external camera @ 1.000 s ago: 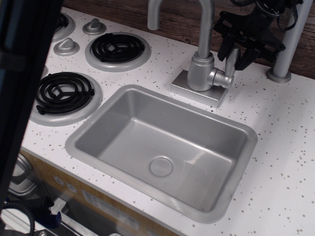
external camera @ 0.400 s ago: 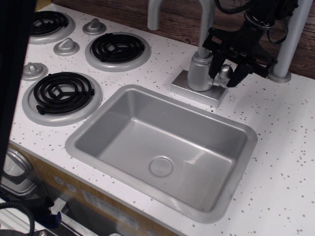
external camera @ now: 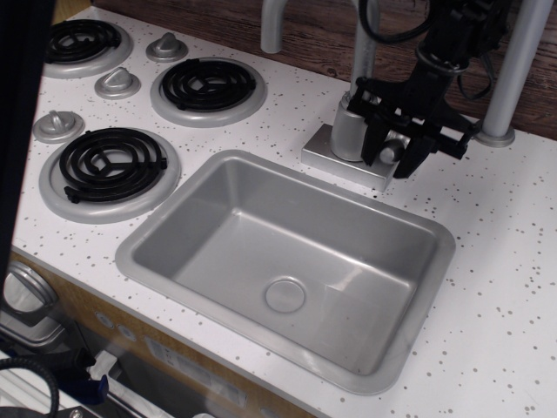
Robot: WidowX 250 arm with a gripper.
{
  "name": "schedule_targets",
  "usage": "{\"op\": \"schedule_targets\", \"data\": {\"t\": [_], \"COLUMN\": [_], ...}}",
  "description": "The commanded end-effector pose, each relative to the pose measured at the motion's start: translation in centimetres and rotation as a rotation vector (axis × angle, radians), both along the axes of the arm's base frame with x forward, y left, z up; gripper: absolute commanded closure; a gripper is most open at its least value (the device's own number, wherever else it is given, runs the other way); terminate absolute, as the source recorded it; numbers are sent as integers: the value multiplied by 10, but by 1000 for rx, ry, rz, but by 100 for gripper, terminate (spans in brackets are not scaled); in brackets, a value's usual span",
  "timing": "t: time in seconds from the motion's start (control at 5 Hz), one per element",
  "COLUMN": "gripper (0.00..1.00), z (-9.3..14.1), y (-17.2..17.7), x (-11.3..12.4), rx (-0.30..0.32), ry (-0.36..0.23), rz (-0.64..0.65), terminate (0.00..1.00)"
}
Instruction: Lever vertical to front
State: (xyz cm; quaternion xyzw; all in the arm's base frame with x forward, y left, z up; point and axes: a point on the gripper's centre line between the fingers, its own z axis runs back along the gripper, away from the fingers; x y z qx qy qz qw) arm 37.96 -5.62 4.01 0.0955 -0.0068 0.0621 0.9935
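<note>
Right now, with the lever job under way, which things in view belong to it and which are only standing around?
Part of the job:
- lever, mostly hidden behind the claw
- claw, straddling the lever
- faucet base

Just standing around:
- sink
- burners
- stove knobs
- grey post at the back right

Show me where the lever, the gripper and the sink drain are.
lever [external camera: 391, 151], camera view, on the silver stub end between the fingers.
gripper [external camera: 393, 157], camera view, midway between its black fingertips.
sink drain [external camera: 285, 294], camera view, on the round drain's centre.
</note>
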Motion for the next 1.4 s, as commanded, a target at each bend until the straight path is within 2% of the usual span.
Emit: {"op": "schedule_targets", "data": {"t": [0.0, 0.2, 0.4, 0.6, 1.0, 1.2], "gripper": [100, 100, 0, 0, 0, 0], "z": [7, 9, 21, 34, 47, 47], "y": [4, 4, 2, -1, -4, -4], "x": [5, 6, 2, -5, -24, -29], "rx": [-43, -36, -6, 31, 62, 63], "ry": [-69, -75, -75, -76, -67, -68], "rz": [1, -2, 10, 28, 70, 72], "terminate": [0, 0, 0, 0, 0, 100]}}
